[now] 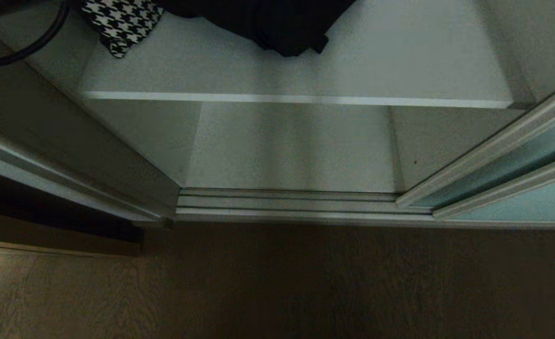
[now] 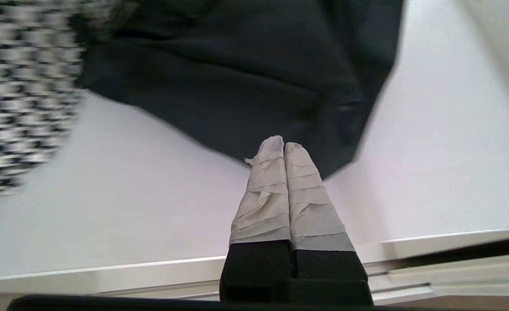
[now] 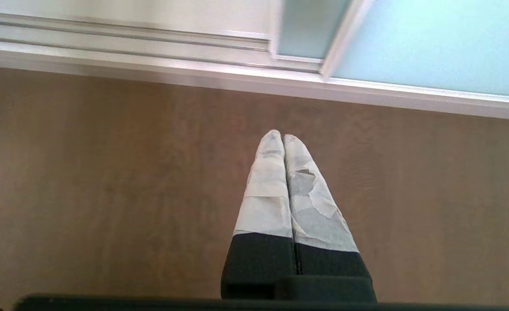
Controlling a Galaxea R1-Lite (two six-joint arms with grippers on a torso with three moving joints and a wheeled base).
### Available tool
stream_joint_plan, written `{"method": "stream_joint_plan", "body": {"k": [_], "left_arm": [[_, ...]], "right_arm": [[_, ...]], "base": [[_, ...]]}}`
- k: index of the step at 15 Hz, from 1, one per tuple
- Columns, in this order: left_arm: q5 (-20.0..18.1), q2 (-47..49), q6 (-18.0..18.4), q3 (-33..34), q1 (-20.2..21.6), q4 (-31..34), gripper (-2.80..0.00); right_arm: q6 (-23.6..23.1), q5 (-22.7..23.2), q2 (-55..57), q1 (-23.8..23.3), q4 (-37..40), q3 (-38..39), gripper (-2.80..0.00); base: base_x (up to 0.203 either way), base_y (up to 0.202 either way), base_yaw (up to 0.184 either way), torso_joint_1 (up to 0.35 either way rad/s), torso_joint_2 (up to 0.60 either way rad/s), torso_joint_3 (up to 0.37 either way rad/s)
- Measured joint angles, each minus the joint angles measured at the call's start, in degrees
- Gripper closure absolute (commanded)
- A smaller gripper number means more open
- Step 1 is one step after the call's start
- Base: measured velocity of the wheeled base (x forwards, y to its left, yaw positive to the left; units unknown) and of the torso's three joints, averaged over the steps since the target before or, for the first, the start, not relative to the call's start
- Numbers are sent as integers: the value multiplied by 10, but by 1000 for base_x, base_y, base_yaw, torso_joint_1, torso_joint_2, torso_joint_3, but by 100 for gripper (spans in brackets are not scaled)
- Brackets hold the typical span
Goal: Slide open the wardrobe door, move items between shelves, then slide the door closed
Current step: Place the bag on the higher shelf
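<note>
Your left gripper [image 2: 284,144] reaches in over the upper shelf [image 1: 296,70], its taped fingers [image 2: 265,194] pressed flat together with nothing between them; the tips sit at the near edge of the black garment [image 2: 245,86], and whether they touch the cloth you cannot tell from the wrist view. Your right gripper [image 3: 283,137] hangs over the wood-grain floor [image 3: 107,181] in front of the wardrobe, its fingers likewise closed on nothing, well apart from any item; only part of your left arm shows in the head view.

The black garment [image 1: 277,23] lies on the upper shelf toward the back, a cuff or corner hanging toward the front; beside it on the left lies a black-and-white houndstooth cloth [image 1: 122,21], just touching or nearly so (the gap is too dark to judge). The lower shelf [image 1: 291,146] under it shows bare board.

The sliding wardrobe door [image 1: 517,150] stands pushed to the right, its frosted blue-green glass in a silver frame, leaving the opening wide; the bottom track [image 1: 286,202] runs across the threshold; a black cable [image 1: 28,44] curves across the upper left corner of the head view.
</note>
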Motion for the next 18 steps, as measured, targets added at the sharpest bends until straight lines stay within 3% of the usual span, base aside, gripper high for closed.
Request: {"method": "stream_joint_plan", "body": {"k": [5,8,12,16,18], "left_arm": [[-3,-19,0,0,1,69,0],[-16,-37,-3,10,5,110,0],[-135,-113,39,24,57,215,0],[-266,-211,97,71,175,260,0],[-294,-254,103,109,245,261,0]], "right_arm": [[0,0,0,0,0,0,0],[0,0,0,0,0,0,0],[0,0,0,0,0,0,0],[0,0,0,0,0,0,0],[0,0,0,0,0,0,0]], "base": [[0,-176,5,2,3,2],[0,-22,-2,1,2,1],[0,0,0,0,0,0],[0,0,0,0,0,0],[0,0,0,0,0,0]]}}
